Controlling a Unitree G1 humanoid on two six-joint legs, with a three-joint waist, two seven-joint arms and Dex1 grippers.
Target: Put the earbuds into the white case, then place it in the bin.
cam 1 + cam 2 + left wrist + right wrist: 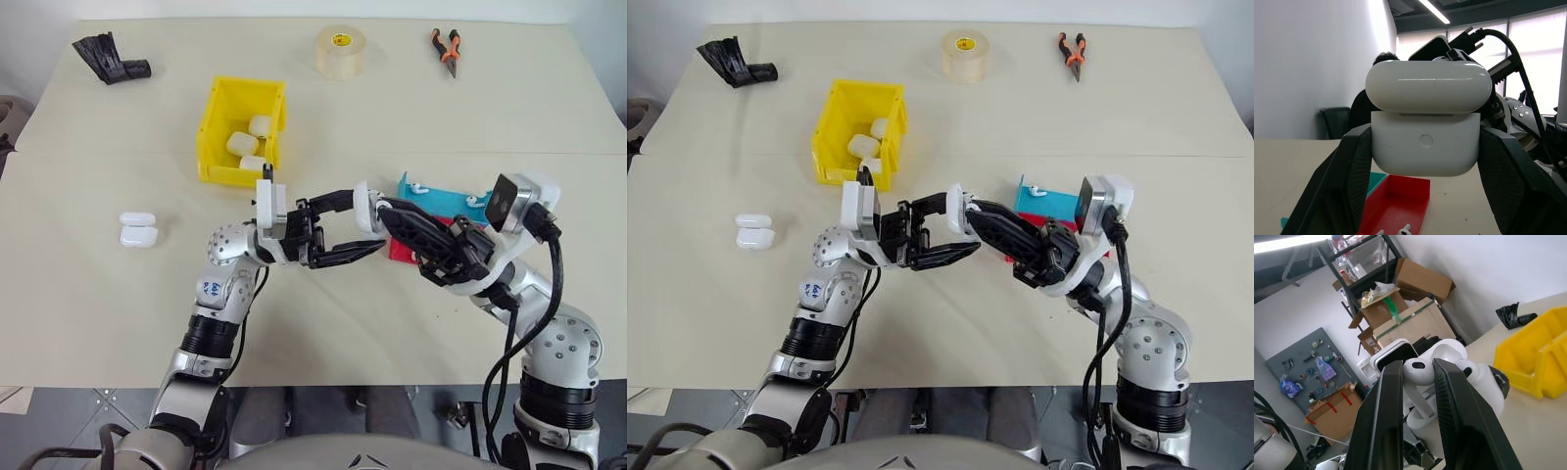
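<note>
Head view: left gripper [358, 233] clamps the case [366, 208] above the table [98, 313], near the bin [217, 132]. Left wrist: case lid ajar. Right wrist: right gripper [1418, 374] pinches an earbud [1418, 369], seemingly at the case's mouth.

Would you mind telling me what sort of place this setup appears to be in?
Probably a workshop or lab storeroom: a black metal shelving rack stacked with brown cardboard boxes, a grey pegboard hung with tools, and orange-handled pliers on the beige worktable.
</note>
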